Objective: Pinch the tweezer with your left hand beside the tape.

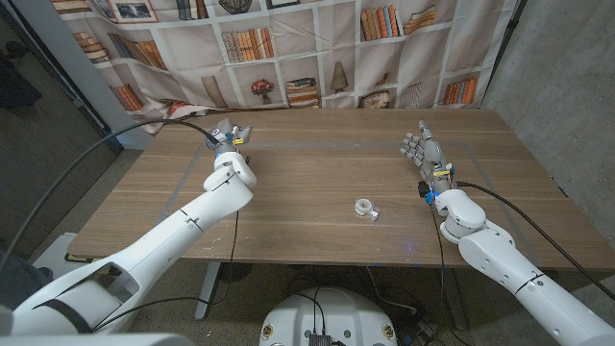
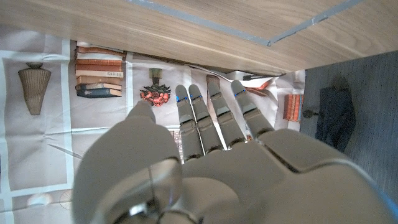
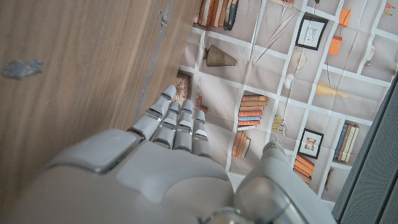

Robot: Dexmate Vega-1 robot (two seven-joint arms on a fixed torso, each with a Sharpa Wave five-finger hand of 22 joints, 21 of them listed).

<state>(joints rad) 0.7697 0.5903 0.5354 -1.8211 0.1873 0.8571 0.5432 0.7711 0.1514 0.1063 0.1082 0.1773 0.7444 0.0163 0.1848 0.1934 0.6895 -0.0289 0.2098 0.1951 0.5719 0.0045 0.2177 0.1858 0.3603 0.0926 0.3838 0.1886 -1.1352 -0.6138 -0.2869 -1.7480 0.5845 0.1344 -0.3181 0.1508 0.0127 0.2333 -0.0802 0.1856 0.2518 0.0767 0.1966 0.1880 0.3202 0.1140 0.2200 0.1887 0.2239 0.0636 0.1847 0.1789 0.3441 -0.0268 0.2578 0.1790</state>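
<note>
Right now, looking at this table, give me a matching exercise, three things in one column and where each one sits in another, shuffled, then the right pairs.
Column one:
1. left hand
2. right hand
3. roll of tape

Column two:
A. near the table's middle, toward the front edge
B. far left part of the table, near the backdrop
C. right part of the table, fingers extended and holding nothing

Pairs: 1-B, 2-C, 3-A
</note>
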